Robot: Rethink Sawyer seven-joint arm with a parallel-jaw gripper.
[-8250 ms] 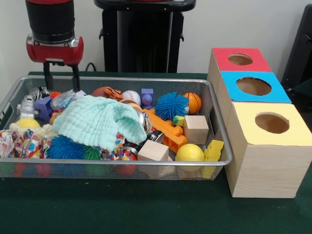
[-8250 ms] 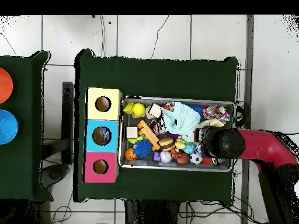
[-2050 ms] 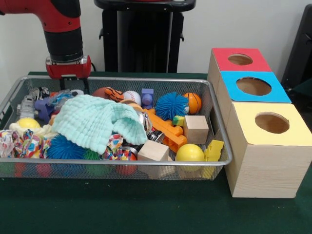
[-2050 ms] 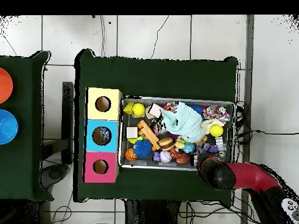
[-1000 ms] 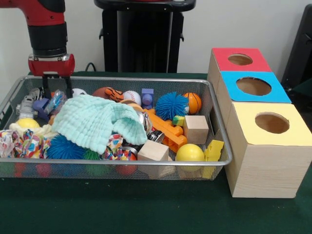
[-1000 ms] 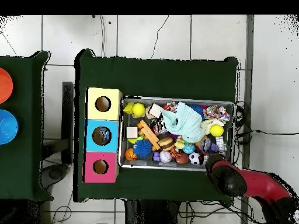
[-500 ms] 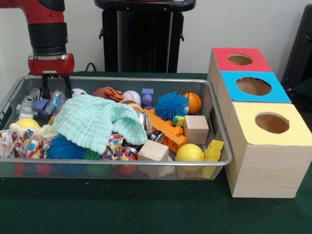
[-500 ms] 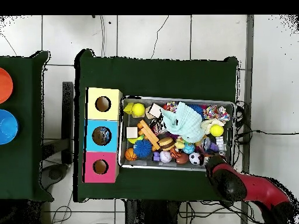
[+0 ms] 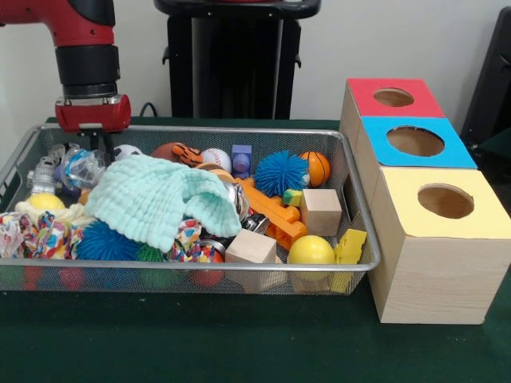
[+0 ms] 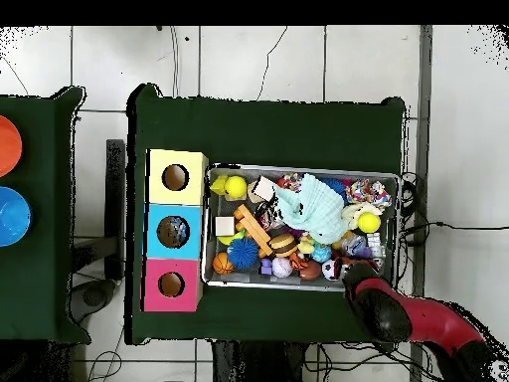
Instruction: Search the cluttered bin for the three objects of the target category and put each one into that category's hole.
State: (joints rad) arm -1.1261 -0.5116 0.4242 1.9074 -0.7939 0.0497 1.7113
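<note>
Gripper (image 9: 93, 144) low over bin's (image 9: 363, 231) far left corner, fingers mostly hidden behind rim and clutter; cannot tell whether spread or clamped. Clear crinkly wrapper (image 9: 78, 167) just beside it, near purple toy (image 9: 64, 177). Mint cloth (image 9: 156, 199) heaped across bin's left half. Balls scattered: baseball (image 9: 215, 159), basketball (image 9: 316, 167), yellow ball (image 9: 310, 250) at near rim. Three boxes (image 9: 435, 239) with holes stand beside bin's right edge.

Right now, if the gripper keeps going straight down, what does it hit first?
Probably the clear crinkly plastic toy in the bin's far corner, right under the gripper; depth is hard to judge.
</note>
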